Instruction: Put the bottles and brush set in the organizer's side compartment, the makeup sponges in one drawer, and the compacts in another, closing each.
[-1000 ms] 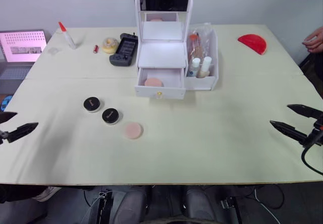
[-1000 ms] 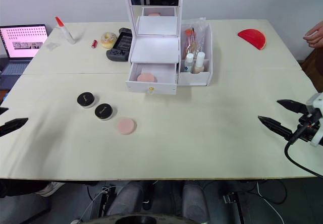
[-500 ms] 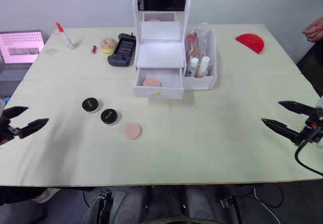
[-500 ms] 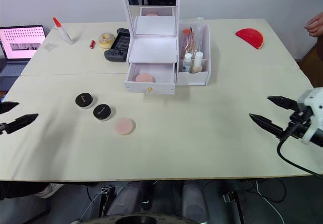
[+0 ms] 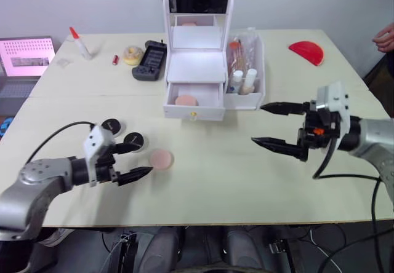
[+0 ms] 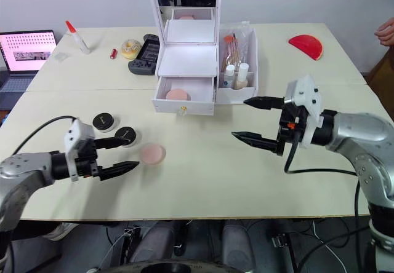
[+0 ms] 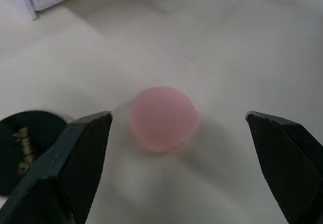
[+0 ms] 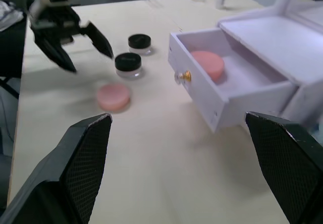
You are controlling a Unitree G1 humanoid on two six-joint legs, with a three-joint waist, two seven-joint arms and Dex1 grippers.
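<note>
The white organizer (image 5: 196,70) stands at the table's middle back, its lower drawer (image 5: 192,102) pulled open with one pink makeup sponge (image 5: 186,100) inside. Bottles (image 5: 249,81) and the brush set (image 5: 237,51) stand in the side compartment (image 5: 258,98). A second pink sponge (image 5: 162,158) lies on the table beside two black compacts (image 5: 111,126) (image 5: 133,141). My left gripper (image 5: 146,157) is open, its fingers (image 7: 75,158) on either side of that sponge (image 7: 162,118) and just short of it. My right gripper (image 5: 257,124) is open in front of the organizer's right side, holding nothing.
At the back left are a laptop (image 5: 28,55), a glue bottle (image 5: 80,42), a small red item (image 5: 116,59), a toy donut (image 5: 132,55) and a black device (image 5: 151,59). A red half-round object (image 5: 308,51) lies back right. A person's hand (image 5: 385,37) shows at the right edge.
Both arms have swung in from the table's sides. The left gripper has come up to the loose pink sponge; the right gripper has moved in front of the organizer.
</note>
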